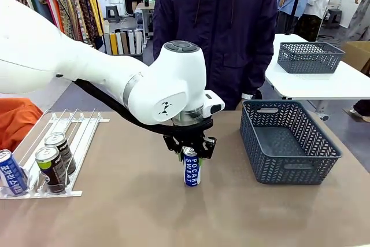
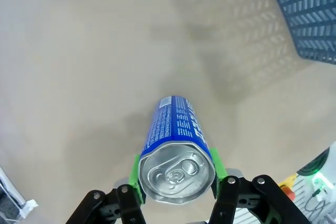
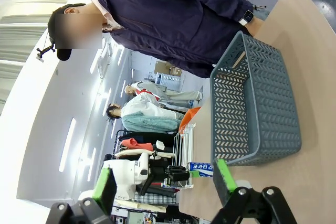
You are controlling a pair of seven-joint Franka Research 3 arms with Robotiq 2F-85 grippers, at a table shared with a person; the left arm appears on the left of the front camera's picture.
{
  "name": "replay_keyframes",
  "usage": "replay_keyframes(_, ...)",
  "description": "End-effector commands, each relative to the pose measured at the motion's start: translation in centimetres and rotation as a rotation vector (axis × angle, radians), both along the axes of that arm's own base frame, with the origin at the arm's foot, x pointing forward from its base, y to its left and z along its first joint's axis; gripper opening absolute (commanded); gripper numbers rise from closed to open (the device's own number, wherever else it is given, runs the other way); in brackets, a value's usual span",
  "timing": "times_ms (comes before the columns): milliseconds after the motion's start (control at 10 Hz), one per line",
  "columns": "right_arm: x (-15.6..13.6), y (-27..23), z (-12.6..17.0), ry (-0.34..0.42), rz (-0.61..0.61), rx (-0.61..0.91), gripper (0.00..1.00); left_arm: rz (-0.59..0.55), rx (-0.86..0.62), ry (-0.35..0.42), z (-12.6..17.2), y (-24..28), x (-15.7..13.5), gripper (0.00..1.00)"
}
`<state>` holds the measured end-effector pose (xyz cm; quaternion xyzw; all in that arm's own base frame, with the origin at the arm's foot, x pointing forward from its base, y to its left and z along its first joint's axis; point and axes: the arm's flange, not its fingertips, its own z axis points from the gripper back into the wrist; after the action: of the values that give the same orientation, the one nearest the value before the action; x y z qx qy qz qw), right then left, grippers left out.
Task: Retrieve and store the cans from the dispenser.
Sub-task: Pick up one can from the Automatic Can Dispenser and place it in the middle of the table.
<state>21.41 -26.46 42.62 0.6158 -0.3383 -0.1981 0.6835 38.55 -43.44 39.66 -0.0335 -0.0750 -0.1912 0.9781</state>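
Left gripper (image 1: 189, 147): jaws closed on the top of a blue-and-white Pocari Sweat can (image 1: 191, 170). The green pads (image 2: 218, 162) pinch opposite sides of the can just under the silver lid.

The can is upright, to the robot's left of the dark grey basket (image 1: 289, 173), near it but apart. Whether its base rests on the table (image 1: 144, 218) or hangs just above it cannot be told.

The dispenser (image 1: 63, 193) lies well apart from the basket on that same side. Three more cans (image 1: 53, 169) wait at its front stops.

Right gripper (image 3: 164, 178): jaws wide apart, nothing between them, on the side of the basket away from the can.

Risks, as judged:
- The grip is high and narrow on a smooth round wall, so a quick sideways move could swing the long body like a pendulum or let it slip out.
- If carried too low, the can bottom would probably strike the basket's near wall, which could tip the can or shove the basket.
- Released from above the basket floor, the can may topple and roll.
- A person stands just beyond the basket, so a wide arm swing is best avoided.
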Motion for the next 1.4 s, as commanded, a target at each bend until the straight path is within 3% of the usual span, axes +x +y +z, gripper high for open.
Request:
replay_keyframes(0, 0.1, -0.1, 0.6, -0.001, 0.001, 0.011, 1.00, 0.000, 0.026, -0.033, 0.0, 0.2, 0.3, 0.00)
replay_keyframes(100, 0.1, -0.1, 0.6, -0.001, 0.001, 0.011, 1.00, 0.004, 0.035, -0.028, 0.0, 0.2, 0.1, 0.00)
replay_keyframes(200, 0.1, -0.1, 0.6, -0.001, 0.001, 0.011, 1.00, 0.010, 0.043, -0.029, 0.0, 0.4, 0.2, 0.11)
replay_keyframes(300, 0.1, -0.1, 0.6, -0.001, 0.001, 0.011, 1.00, -0.006, 0.049, -0.031, 0.0, 0.2, 0.1, 0.68)
replay_keyframes(400, 0.1, -0.1, 0.6, -0.001, 0.001, 0.011, 1.00, -0.007, 0.050, -0.040, 0.1, 0.3, -0.1, 1.00)
replay_keyframes(600, 0.1, -0.1, 0.6, -0.001, 0.001, 0.011, 1.00, 0.005, 0.042, -0.101, 0.8, 0.7, -0.8, 1.00)
replay_keyframes(800, 0.1, -0.1, 0.6, -0.001, 0.001, 0.011, 1.00, 0.039, -0.006, -0.112, 4.3, 2.3, -2.3, 1.00)
replay_keyframes(1000, 0.1, -0.1, 0.6, -0.001, 0.001, 0.011, 1.00, 0.001, -0.105, -0.085, 10.4, 6.6, -4.8, 1.00)
replay_keyframes(1100, 0.1, -0.1, 0.6, -0.001, 0.001, 0.011, 1.00, -0.034, -0.198, -0.034, 13.1, 9.8, -5.5, 1.00)
replay_keyframes(1300, 0.1, -0.1, 0.6, -0.001, 0.001, 0.011, 1.00, -0.057, -0.385, 0.039, 17.5, 18.2, -5.1, 1.00)
